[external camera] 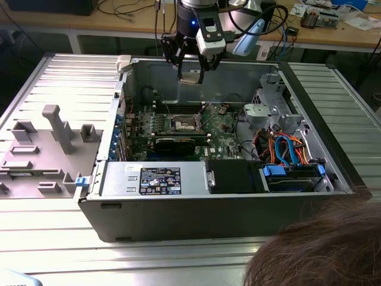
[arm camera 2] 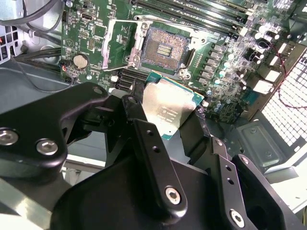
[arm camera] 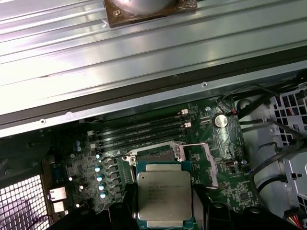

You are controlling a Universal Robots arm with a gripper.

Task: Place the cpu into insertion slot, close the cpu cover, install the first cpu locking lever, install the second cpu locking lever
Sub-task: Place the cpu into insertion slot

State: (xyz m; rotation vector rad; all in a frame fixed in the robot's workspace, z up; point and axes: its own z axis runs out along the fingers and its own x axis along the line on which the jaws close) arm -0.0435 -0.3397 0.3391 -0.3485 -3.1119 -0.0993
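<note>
1. By the look of it none of the four steps is done. The insertion slot [arm camera 2: 165,48] on the motherboard [external camera: 223,128] lies bare with its contacts showing. The cpu cover [arm camera 2: 108,48] stands swung aside, so seating, closing and both locking steps are left.
2. The cpu [arm camera 2: 170,108] hangs in the air over the far side of the open computer case [external camera: 178,208], above the slot and apart from it.
3. The gripper [external camera: 191,76] has its jaws drawn in narrowly on two opposite edges of the cpu, pinching it with the metal top upward.

cpu [arm camera: 164,194] above mobo [arm camera: 232,143], near socket [arm camera 2: 165,48]
</note>
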